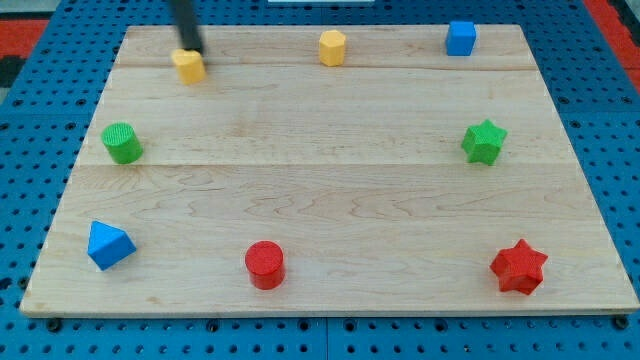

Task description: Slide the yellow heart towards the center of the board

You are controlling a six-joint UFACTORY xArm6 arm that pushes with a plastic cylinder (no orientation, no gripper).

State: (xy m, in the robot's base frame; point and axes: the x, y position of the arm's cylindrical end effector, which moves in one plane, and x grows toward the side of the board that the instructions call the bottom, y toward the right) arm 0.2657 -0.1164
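Yellow heart (188, 66) at board's (330, 200) top left, end effector tip (189, 48) touching its upper edge

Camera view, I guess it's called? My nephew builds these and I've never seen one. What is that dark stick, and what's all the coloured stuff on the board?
One camera looks down on a wooden board. The dark stick is the robot arm's rod; it holds nothing, only pushes. My tip touches the top edge of the yellow heart, near the view's top left. Also there: a yellow hexagon, blue cube, green cylinder, green star, blue wedge-like block, red cylinder and red star.
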